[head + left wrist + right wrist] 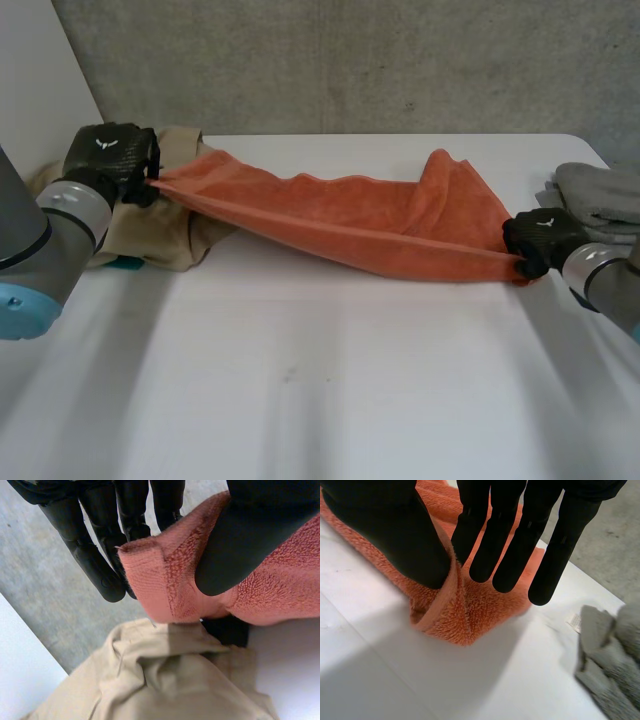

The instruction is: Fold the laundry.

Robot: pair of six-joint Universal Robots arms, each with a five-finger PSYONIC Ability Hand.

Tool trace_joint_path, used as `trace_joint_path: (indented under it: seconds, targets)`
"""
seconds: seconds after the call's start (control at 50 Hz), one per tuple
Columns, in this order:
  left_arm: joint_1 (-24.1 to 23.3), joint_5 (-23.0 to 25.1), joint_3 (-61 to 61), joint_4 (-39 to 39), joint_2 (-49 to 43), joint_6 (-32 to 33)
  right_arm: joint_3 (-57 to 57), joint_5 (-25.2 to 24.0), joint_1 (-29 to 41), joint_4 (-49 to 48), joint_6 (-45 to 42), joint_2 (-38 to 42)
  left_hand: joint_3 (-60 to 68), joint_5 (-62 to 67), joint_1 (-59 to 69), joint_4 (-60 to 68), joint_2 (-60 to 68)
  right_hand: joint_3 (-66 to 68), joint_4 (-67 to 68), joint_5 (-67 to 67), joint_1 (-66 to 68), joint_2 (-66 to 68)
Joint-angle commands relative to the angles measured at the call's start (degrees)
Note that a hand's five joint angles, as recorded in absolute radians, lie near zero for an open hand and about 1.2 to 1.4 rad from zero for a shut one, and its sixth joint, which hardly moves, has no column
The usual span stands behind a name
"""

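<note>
Because I want the orange towel (360,215) stretched across the desk (320,380) before folding, my left hand (110,155) pinches one corner over the beige garment (160,240), and my right hand (535,238) pinches the other end near the grey cloth (600,195).

No legible lettering, just a wordless white emblem (103,143) (wing-like) on left hand (112,158) and right hand (538,236)

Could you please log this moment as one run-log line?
left hand: pinches orange towel corner | right hand: pinches opposite end | towel: stretched between hands | beige garment: under left hand
</note>
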Motion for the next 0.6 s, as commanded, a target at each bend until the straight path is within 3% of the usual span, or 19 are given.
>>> trace_joint_path:
  seconds: [0.02,0.08,0.14,0.18,0.24,0.38,0.6]
  targets:
    - [-0.13,0.23,-3.54,-8.92,3.84,3.08,1.75,-1.39,-3.47,17.69,-4.81,-10.88,11.77,13.3,12.72,11.54,11.31,12.02,11.52,13.07,14.7,12.51]
    - [-0.31,-0.12,-5.56,-13.49,5.17,6.25,1.75,-2.1,-5.67,28.16,-11.66,-13.18,11.77,13.3,12.72,11.54,11.31,12.02,11.52,13.07,14.7,12.51]
    - [-0.57,-0.39,-8.64,-19.82,6.58,12.13,2.27,-0.7,-8.74,43.02,-24.76,-14.68,11.77,13.3,12.72,11.54,11.31,12.02,11.52,13.07,14.7,12.51]
    - [-0.66,-1.08,-10.74,-24.9,7.1,17.3,3.58,2.19,-10.85,54.23,-36.57,-14.86,11.77,13.3,12.72,11.54,11.31,12.02,11.52,13.07,14.7,12.51]
    - [-0.39,-2.49,-12.94,-30.8,7.11,22.94,4.82,6.06,-12.79,62.38,-47.34,-15.03,11.77,13.3,12.72,11.54,11.31,12.02,11.52,13.07,14.7,12.51]
    - [-0.57,-2.94,-13.04,-34.78,5.09,26.04,5.35,6.51,-10.25,54.49,-42.64,-15.21,11.77,13.3,12.72,11.54,11.31,12.02,11.52,13.07,14.7,12.51]
    - [-1.18,-2.5,2.94,-25.38,-3.52,17.78,-0.44,3.09,-5.15,41.49,-38.33,-13.9,11.77,13.3,12.72,11.54,11.31,12.02,11.52,13.07,14.7,12.51]
